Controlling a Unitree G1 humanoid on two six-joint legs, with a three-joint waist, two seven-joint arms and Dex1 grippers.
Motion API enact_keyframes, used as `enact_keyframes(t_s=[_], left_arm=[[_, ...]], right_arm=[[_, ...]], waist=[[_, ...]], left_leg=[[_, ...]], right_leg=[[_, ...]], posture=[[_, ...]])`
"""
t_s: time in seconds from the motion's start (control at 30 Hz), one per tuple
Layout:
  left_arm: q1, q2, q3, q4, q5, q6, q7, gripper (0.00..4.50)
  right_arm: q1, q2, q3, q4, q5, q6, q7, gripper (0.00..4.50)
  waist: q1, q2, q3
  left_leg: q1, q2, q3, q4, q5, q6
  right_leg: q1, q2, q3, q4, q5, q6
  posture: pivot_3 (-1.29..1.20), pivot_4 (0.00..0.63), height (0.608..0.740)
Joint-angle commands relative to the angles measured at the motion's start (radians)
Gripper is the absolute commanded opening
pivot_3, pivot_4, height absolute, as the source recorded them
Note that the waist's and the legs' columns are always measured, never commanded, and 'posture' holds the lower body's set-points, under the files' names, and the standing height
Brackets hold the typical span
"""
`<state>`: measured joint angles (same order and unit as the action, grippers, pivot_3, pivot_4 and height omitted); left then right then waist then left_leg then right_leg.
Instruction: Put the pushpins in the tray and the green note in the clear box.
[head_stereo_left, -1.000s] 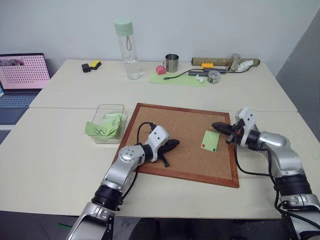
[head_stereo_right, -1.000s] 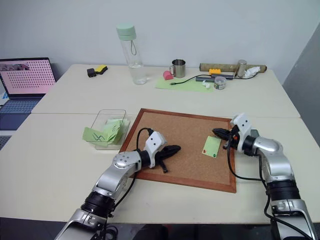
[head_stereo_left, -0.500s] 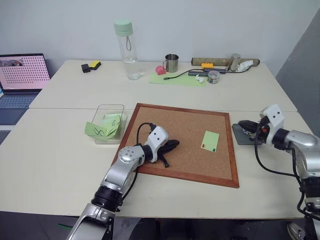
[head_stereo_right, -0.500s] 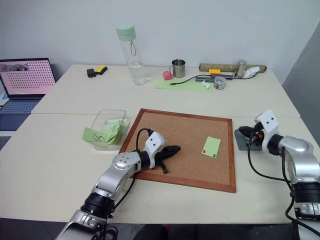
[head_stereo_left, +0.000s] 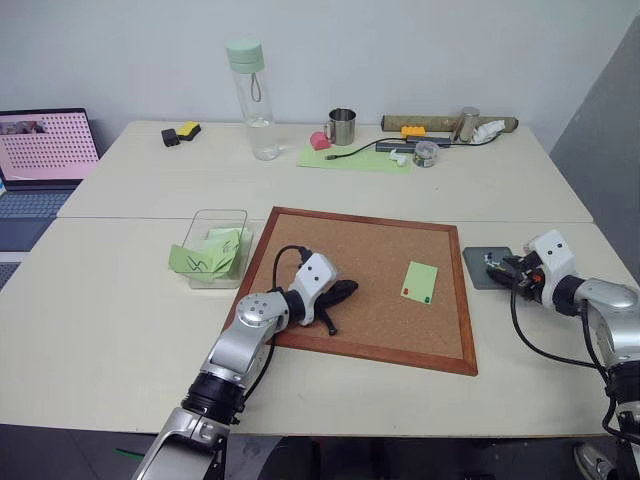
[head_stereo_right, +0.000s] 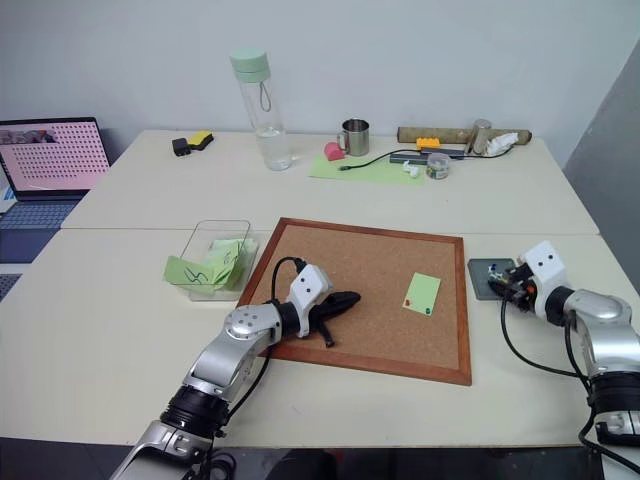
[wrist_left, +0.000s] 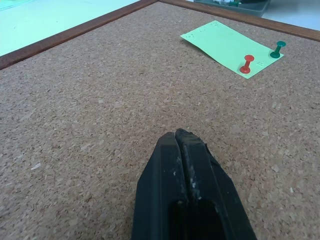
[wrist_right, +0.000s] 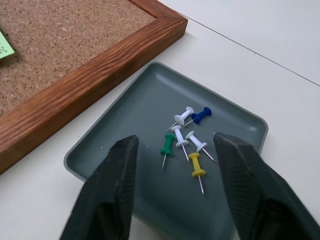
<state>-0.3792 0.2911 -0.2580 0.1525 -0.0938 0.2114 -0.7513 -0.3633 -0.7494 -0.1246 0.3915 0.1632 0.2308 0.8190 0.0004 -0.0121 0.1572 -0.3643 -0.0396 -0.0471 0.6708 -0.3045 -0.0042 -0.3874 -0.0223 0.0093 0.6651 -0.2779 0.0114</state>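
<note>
Pushpins (wrist_right: 187, 142) lie mostly lengthwise in tray (wrist_right: 125, 125) (points toward camera); right gripper (wrist_right: 177, 192) open, empty.

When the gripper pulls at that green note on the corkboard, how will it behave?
The green note looks like thin paper, so probably floppy and very light. A red pushpin and a green pushpin pin one end, so pulling now would likely tear it.

Pale wall (head_stereo_left: 420, 50) behind two cream tables (head_stereo_left: 130, 190).
</note>
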Motion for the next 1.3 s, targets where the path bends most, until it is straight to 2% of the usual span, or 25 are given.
enact_keyframes(t_s=[0.03, 0.17, 0.33, 0.7, 0.8, 0.9, 1.0, 1.23, 1.3], left_arm=[[0.031, 0.008, -0.025, 0.018, 0.017, 0.020, -0.012, 0.00], [0.031, 0.010, -0.025, 0.018, 0.018, 0.020, -0.015, 0.00], [0.030, 0.008, -0.027, 0.020, 0.020, 0.020, -0.015, 0.00], [0.037, 0.007, -0.034, 0.011, 0.022, 0.029, -0.014, 0.00], [0.038, 0.007, -0.033, 0.010, 0.023, 0.031, -0.012, 0.00], [0.041, 0.008, -0.033, 0.010, 0.023, 0.030, -0.012, 0.00], [0.047, 0.010, -0.034, 0.005, 0.024, 0.030, -0.013, 0.00], [0.051, 0.010, -0.034, -0.001, 0.026, 0.033, -0.013, 0.00], [0.050, 0.010, -0.034, 0.001, 0.026, 0.033, -0.013, 0.00]], right_arm=[[0.027, -0.040, -0.025, -0.174, 0.070, 0.015, 0.091, 3.41], [0.089, -0.050, 0.022, -0.348, 0.099, 0.056, 0.157, 3.41], [0.140, -0.008, 0.083, -0.449, 0.097, 0.050, 0.164, 3.41], [0.114, 0.068, 0.156, -0.376, 0.070, 0.016, 0.153, 3.41], [0.108, 0.077, 0.156, -0.362, 0.073, 0.007, 0.158, 2.95], [0.107, 0.083, 0.153, -0.356, 0.079, 0.003, 0.165, 2.19], [0.112, 0.086, 0.148, -0.361, 0.086, 0.001, 0.172, 1.79], [0.126, 0.081, 0.149, -0.358, 0.083, -0.005, 0.186, 0.23], [0.128, 0.079, 0.151, -0.360, 0.084, -0.006, 0.187, 0.04]], waist=[[0.000, 0.000, 0.000], [0.000, 0.000, -0.001], [0.001, 0.000, -0.001], [0.001, 0.000, -0.001], [0.001, 0.000, -0.001], [0.001, 0.000, -0.001], [0.001, 0.000, -0.001], [0.001, 0.000, -0.001], [0.001, 0.000, -0.001]], left_leg=[[0.000, 0.000, 0.000, 0.000, 0.000, 0.000], [0.000, 0.000, 0.000, 0.000, 0.000, 0.000], [0.000, 0.000, -0.001, 0.000, 0.000, 0.000], [0.000, 0.000, -0.001, 0.000, 0.000, 0.000], [0.000, 0.000, -0.001, 0.000, 0.000, 0.000], [0.000, 0.000, -0.001, 0.000, 0.000, 0.000], [0.000, 0.000, -0.001, 0.000, 0.000, 0.000], [0.000, 0.000, -0.001, 0.000, 0.000, 0.000], [0.000, 0.000, -0.001, 0.000, 0.000, 0.000]], right_leg=[[0.000, 0.000, 0.000, 0.000, 0.000, 0.000], [0.000, 0.000, 0.000, 0.000, 0.000, 0.000], [0.000, 0.000, 0.000, -0.001, 0.000, 0.000], [0.000, 0.000, 0.000, -0.001, 0.000, 0.000], [0.000, 0.000, 0.000, -0.001, 0.000, 0.000], [0.000, 0.000, 0.000, -0.001, 0.000, 0.000], [0.000, 0.000, 0.000, -0.001, 0.000, 0.000], [0.000, 0.000, 0.000, -0.001, 0.000, 0.000], [0.000, 0.000, 0.000, -0.001, 0.000, 0.000]], posture=[[0.00, 0.150, 0.740], [0.00, 0.150, 0.740], [0.00, 0.150, 0.740], [0.00, 0.150, 0.740], [0.00, 0.150, 0.740], [0.00, 0.150, 0.740], [0.00, 0.150, 0.740], [0.00, 0.150, 0.740], [0.00, 0.150, 0.740]])
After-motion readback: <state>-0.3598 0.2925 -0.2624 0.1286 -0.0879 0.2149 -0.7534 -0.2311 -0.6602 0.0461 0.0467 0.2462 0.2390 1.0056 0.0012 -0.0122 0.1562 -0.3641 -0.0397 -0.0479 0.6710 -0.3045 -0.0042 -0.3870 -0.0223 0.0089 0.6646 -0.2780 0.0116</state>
